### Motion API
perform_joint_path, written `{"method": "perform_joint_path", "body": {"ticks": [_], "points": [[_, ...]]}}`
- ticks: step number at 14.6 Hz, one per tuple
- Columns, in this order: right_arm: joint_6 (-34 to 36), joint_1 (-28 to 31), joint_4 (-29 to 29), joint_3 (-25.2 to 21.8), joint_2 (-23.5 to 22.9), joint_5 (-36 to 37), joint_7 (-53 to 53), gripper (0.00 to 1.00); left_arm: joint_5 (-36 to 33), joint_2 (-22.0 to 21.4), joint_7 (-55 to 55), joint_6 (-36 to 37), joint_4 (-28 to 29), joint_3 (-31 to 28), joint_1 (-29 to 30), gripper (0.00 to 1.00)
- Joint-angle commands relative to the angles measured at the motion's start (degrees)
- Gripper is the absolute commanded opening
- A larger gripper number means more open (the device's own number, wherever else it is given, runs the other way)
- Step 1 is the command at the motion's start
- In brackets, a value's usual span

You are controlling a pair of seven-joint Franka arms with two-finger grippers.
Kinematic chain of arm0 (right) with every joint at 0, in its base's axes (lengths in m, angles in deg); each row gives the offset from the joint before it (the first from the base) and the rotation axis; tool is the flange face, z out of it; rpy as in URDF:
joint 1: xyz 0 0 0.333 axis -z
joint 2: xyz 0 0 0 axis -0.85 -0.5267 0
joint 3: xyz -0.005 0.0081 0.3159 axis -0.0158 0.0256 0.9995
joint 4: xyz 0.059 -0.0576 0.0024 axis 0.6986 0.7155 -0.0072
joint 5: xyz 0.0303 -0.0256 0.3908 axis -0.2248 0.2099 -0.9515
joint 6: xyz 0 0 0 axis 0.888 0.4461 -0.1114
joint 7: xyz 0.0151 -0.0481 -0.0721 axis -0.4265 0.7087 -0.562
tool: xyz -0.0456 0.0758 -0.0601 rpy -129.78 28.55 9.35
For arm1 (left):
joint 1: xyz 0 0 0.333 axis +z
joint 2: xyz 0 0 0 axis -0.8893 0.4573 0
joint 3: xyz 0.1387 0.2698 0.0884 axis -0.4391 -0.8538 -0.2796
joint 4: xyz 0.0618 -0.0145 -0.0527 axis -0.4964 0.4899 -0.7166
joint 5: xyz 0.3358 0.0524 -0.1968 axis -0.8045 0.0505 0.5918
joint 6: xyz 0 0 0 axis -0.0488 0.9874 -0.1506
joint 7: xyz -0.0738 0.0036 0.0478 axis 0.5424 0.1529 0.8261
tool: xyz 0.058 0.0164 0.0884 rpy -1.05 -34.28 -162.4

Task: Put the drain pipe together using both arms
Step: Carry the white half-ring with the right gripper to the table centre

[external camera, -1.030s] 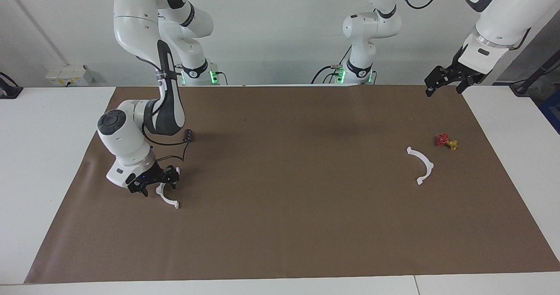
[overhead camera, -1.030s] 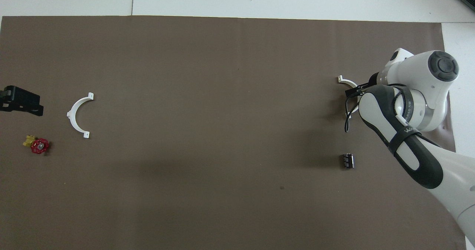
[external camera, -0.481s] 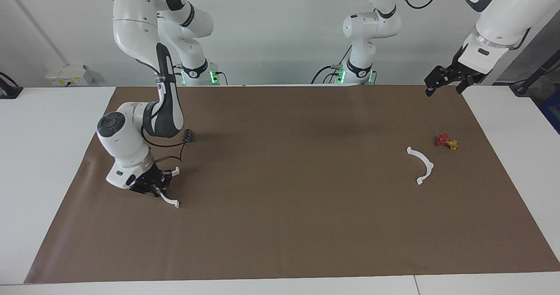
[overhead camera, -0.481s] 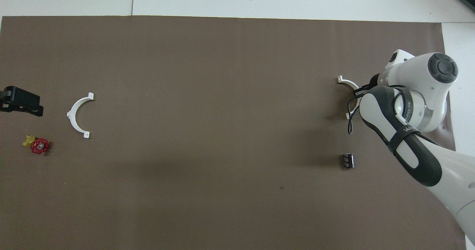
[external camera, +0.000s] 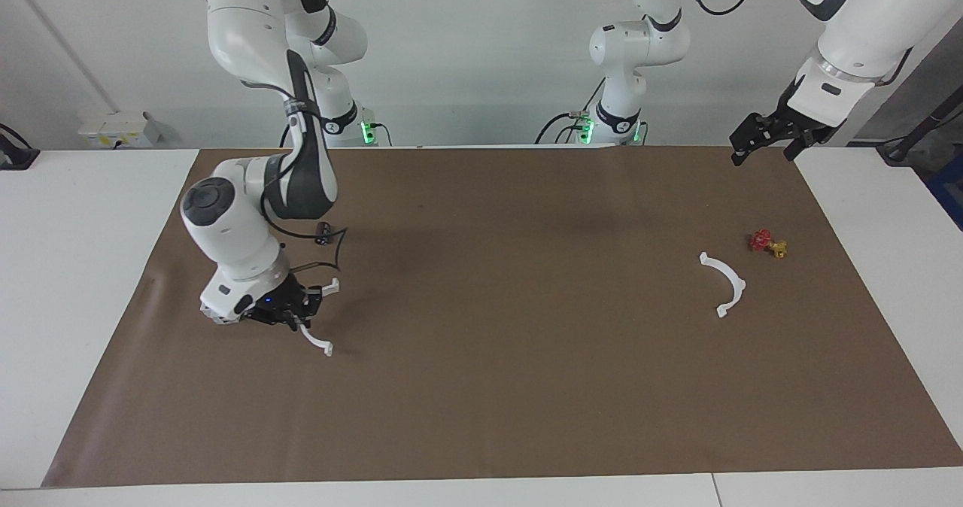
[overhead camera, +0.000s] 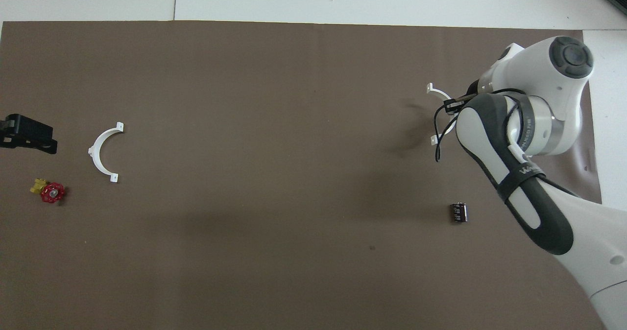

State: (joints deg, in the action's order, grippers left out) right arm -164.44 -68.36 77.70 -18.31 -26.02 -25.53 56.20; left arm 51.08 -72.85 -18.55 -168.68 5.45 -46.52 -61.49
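The drain pipe is two separate white half-rings. My right gripper (external camera: 297, 315) is shut on one half-ring (external camera: 310, 338), holding it just above the brown mat at the right arm's end of the table. In the overhead view the right arm covers most of the right gripper (overhead camera: 453, 106), and only part of the held half-ring (overhead camera: 437, 93) shows. The other half-ring (external camera: 741, 285) (overhead camera: 94, 151) lies flat on the mat toward the left arm's end. My left gripper (external camera: 761, 153) (overhead camera: 29, 139) hangs open and empty over the mat's corner by that end.
A small red-and-yellow valve (external camera: 767, 244) (overhead camera: 51, 192) sits beside the loose half-ring, slightly nearer to the robots. A small dark part (external camera: 323, 230) (overhead camera: 459, 212) lies on the mat (external camera: 481, 379) beside the right arm's forearm. White table surrounds the mat.
My right gripper closed on the half-ring, then lifted it and carried it a little toward the table's middle. The left arm has not moved.
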Motion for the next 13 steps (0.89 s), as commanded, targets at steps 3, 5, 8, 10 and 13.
{"method": "perform_joint_path", "body": {"ticks": [3,5,8,10,13], "points": [[-3.46,-13.38,-0.60,-0.16,-2.41,0.53,17.90,0.00,-0.95,-1.62,0.71,-1.19,1.99,0.62,0.90,1.00],[-4.43,-16.91,-2.61,-0.08,-4.43,2.55,19.08,0.00,-0.95,-1.62,0.71,-1.10,2.07,0.62,0.90,1.00],[-4.61,-21.12,-2.97,-0.08,-5.67,2.82,19.16,0.00,-0.95,-1.62,0.71,-1.10,1.99,0.62,0.90,1.00],[-4.52,-23.07,-2.97,-0.16,-5.94,2.91,20.82,0.00,-0.95,-1.62,0.71,-1.10,1.99,0.62,0.82,1.00],[-4.96,-24.65,-2.97,-0.08,-6.37,4.05,29.68,0.00,-0.95,-1.62,0.71,-1.01,1.99,0.62,0.82,1.00]]}}
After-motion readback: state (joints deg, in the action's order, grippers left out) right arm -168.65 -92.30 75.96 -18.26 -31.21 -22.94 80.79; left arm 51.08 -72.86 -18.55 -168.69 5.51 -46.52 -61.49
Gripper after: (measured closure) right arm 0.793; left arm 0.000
